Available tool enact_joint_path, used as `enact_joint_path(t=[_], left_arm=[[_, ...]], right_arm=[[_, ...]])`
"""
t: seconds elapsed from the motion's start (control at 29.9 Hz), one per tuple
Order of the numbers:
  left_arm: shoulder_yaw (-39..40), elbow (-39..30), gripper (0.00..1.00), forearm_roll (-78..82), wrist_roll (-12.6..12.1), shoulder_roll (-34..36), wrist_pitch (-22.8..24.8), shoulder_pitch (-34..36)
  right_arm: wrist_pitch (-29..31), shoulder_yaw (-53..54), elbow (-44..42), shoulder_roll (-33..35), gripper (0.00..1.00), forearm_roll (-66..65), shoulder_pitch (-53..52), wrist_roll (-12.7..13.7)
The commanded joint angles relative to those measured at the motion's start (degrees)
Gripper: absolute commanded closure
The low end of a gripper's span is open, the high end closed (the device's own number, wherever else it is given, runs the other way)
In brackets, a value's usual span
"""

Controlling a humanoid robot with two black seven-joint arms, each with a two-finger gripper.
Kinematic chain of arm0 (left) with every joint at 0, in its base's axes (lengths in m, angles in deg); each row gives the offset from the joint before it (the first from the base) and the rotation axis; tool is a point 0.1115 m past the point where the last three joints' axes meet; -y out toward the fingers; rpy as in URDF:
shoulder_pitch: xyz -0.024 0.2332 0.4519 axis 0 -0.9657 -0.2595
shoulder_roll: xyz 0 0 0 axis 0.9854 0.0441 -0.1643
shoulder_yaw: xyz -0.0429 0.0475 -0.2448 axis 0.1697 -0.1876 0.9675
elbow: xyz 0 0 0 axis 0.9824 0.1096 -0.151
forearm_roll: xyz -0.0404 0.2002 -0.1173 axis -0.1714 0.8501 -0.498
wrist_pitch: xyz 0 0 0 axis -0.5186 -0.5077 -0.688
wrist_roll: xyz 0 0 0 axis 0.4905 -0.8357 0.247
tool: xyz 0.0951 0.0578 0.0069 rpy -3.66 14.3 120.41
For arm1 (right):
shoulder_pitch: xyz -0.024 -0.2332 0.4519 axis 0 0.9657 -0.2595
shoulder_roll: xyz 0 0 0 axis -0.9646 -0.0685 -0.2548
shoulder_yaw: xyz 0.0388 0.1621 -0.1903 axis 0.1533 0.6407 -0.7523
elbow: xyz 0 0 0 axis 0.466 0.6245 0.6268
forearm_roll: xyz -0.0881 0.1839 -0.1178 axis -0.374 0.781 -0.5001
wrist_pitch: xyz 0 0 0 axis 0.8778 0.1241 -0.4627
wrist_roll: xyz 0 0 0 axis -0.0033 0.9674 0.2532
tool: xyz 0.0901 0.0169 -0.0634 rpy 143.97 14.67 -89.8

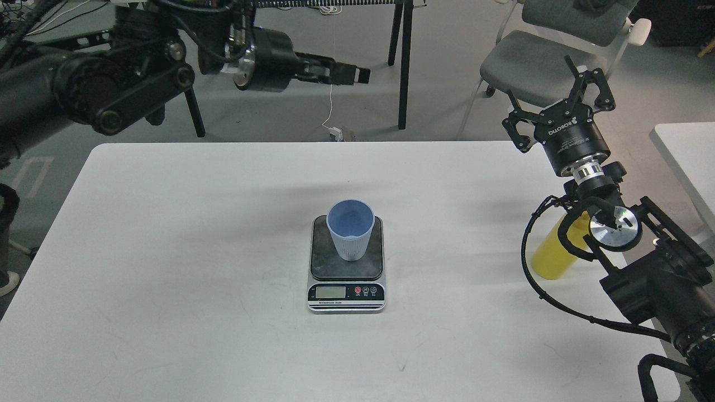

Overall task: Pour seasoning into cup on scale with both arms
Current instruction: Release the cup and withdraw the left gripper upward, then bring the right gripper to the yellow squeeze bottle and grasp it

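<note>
Cup (350,230) sits on the scale (347,262) ready for weighing; right gripper (561,114) wide, empty; left gripper (357,73) unclear

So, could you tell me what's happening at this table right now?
Nothing is being held yet. The light-blue cup stands upright on the scale mid-table. The yellow seasoning bottle sits near the table's right edge, mostly hidden behind the right arm, whose end effector is raised, open and empty. The left end effector hangs beyond the table's far edge.
</note>
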Motion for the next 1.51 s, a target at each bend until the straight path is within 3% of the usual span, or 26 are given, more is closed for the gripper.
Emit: enact_joint_path(t=[0.0, 0.17, 0.33, 0.5, 0.77, 0.87, 1.04, 1.17, 1.27, 1.47], left_arm=[[9.08, 6.27, 0.54, -15.26, 0.01, 4.21, 0.01, -5.44], [10.50, 15.69, 0.46, -38.11, 0.01, 6.16, 0.01, -15.18], [10.76, 16.31, 0.43, -48.17, 0.01, 6.69, 0.01, -23.46], [11.03, 16.31, 0.39, -50.89, 0.01, 6.07, 0.01, -25.92], [11.03, 16.40, 0.39, -52.92, 0.01, 5.37, 0.01, -26.46], [11.03, 16.40, 0.38, -53.18, 0.01, 4.32, 0.01, -26.54], [11.03, 16.40, 0.37, -53.19, 0.01, 2.47, 0.01, -27.24], [11.03, 16.75, 0.36, -53.19, 0.01, 2.03, 0.01, -27.42], [11.03, 17.63, 0.35, -53.27, 0.01, 1.94, 0.01, -27.60], [11.03, 17.80, 0.35, -53.27, 0.01, 2.03, 0.01, -29.53]], right_arm=[[0.00, 1.16, 0.71, 1.95, 0.01, 0.47, 0.90, 0.04], [0.00, 3.53, 1.24, 5.82, 0.01, 0.91, 0.73, 0.22], [0.00, 2.57, 1.41, 13.81, 0.01, 8.28, 0.29, 0.66], [0.00, 1.07, 2.46, 21.98, 0.01, 15.66, 0.81, 1.45], [0.00, 1.51, 2.73, 33.77, 0.01, 31.56, 11.95, 11.37], [0.00, 1.51, 2.56, 36.58, 0.01, 37.28, 20.29, 12.87], [0.00, 1.16, 4.83, 36.33, 0.01, 43.00, 32.87, 13.49], [0.00, 1.07, 12.03, 34.14, 0.01, 46.69, 42.01, 14.45], [0.00, 0.99, 15.47, 31.24, 0.01, 47.23, 45.54, 15.95], [0.00, -1.65, 20.31, 24.03, 0.01, 44.51, 47.92, 16.30]])
